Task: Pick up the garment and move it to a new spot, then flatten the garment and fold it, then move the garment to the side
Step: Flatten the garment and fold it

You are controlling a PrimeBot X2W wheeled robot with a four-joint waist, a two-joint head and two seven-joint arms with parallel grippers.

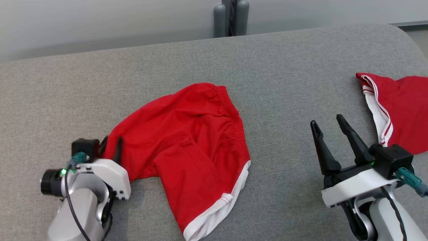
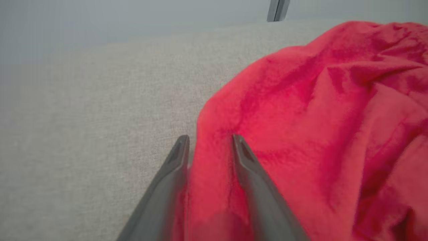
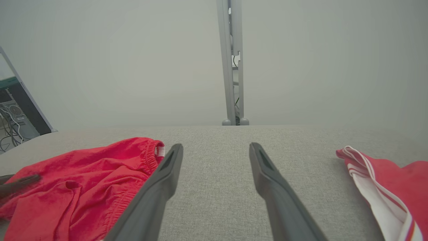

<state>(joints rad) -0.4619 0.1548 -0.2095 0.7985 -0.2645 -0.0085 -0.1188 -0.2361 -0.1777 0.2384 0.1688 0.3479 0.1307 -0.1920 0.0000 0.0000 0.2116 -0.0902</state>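
Observation:
A pair of red shorts with white trim, the garment (image 1: pixel 187 134), lies crumpled on the grey padded table (image 1: pixel 284 60), left of centre. My left gripper (image 1: pixel 112 142) is at its left edge, one finger on each side of a fold of red cloth. In the left wrist view the garment (image 2: pixel 317 117) bulges up between the left gripper's (image 2: pixel 209 137) fingers, which still stand apart. My right gripper (image 1: pixel 326 119) hovers open and empty over bare table at the right. From the right wrist, the garment (image 3: pixel 83 180) lies left of the right gripper (image 3: pixel 215 145).
A second red garment with white stripes (image 1: pixel 398 110) lies at the table's right edge, close to my right wrist; its white hem (image 3: pixel 374 197) lies at the right in the right wrist view. A grey post (image 1: pixel 231 16) stands behind the far edge. Bare table lies between the two garments.

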